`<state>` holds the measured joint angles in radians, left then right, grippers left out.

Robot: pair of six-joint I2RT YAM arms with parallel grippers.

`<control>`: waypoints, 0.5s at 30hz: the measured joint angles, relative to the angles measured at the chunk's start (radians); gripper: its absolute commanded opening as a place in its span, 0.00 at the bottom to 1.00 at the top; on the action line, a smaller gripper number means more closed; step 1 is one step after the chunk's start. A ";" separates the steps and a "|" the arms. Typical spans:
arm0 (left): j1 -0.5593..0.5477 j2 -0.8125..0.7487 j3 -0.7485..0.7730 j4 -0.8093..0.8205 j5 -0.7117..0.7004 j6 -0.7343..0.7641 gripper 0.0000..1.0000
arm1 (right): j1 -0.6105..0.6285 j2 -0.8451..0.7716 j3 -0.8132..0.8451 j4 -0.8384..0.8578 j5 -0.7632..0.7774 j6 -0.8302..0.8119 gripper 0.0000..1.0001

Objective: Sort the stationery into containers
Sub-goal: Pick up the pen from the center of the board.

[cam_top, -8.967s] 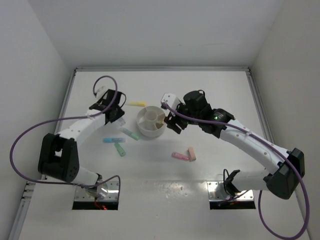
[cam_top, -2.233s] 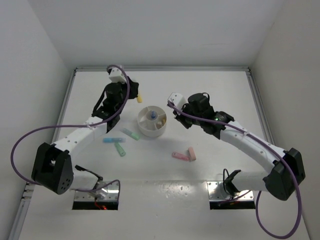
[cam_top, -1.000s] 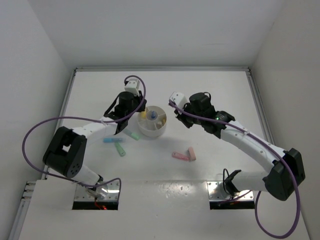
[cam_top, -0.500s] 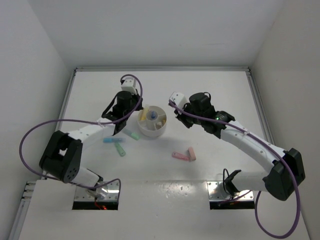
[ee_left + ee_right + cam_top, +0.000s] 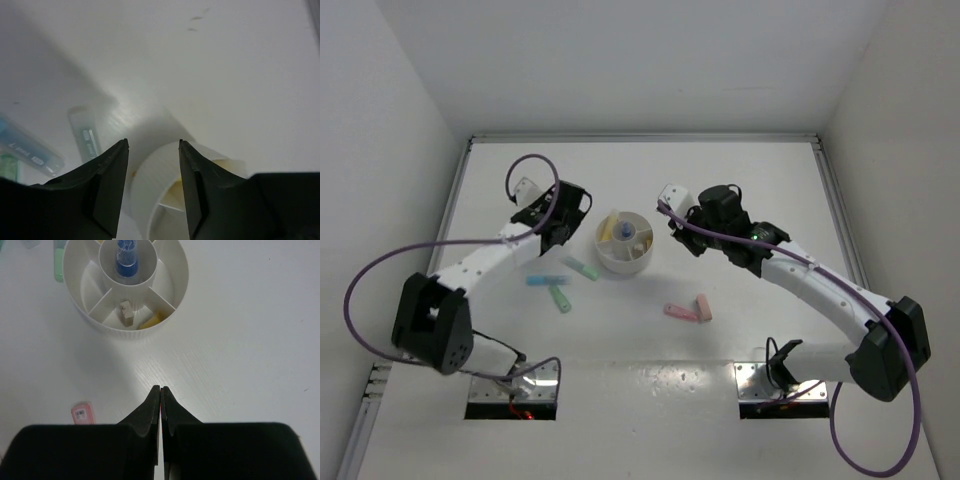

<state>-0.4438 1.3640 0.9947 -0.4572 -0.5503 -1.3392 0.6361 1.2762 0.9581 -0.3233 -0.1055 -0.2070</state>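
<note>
The white divided dish (image 5: 623,258) stands mid-table. It holds a yellow bar (image 5: 607,228) in a left wedge and a blue item (image 5: 628,235) in the centre cup. My left gripper (image 5: 568,218) is open and empty just left of the dish; the dish rim (image 5: 150,185) shows between its fingertips (image 5: 152,141). My right gripper (image 5: 683,238) is shut and empty right of the dish; its tips (image 5: 160,388) hover over bare table. In the right wrist view the dish (image 5: 80,305) also holds a beige block (image 5: 127,312) and a yellow piece (image 5: 152,320).
Loose on the table: a light blue bar (image 5: 545,281), two mint green bars (image 5: 582,268) (image 5: 560,298) left of the dish, and two pink pieces (image 5: 680,313) (image 5: 704,307) in front of it. White walls enclose the table on three sides.
My left gripper carried the yellow bar from the far side to the dish, let it go there, and has drawn back to the left. The right arm has moved a little and shut its gripper.
</note>
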 measured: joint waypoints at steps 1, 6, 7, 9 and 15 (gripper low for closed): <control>0.010 0.050 0.018 -0.045 0.013 -0.039 0.50 | 0.000 -0.001 0.000 0.000 0.000 0.000 0.00; 0.043 0.175 0.039 -0.204 0.059 -0.138 0.61 | -0.007 -0.018 -0.002 -0.001 -0.002 0.000 0.00; 0.057 0.194 0.048 -0.217 0.073 -0.143 0.61 | -0.008 -0.022 -0.003 -0.002 -0.002 0.000 0.00; 0.087 0.235 0.065 -0.224 0.100 -0.148 0.61 | -0.010 -0.028 -0.006 -0.002 -0.003 0.000 0.00; 0.132 0.282 0.033 -0.212 0.148 -0.144 0.61 | -0.012 -0.032 -0.008 -0.004 -0.003 0.000 0.00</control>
<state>-0.3119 1.6463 1.0275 -0.6697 -0.4023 -1.4834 0.6239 1.2438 0.9497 -0.3275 -0.1081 -0.2073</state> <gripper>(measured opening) 0.609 0.002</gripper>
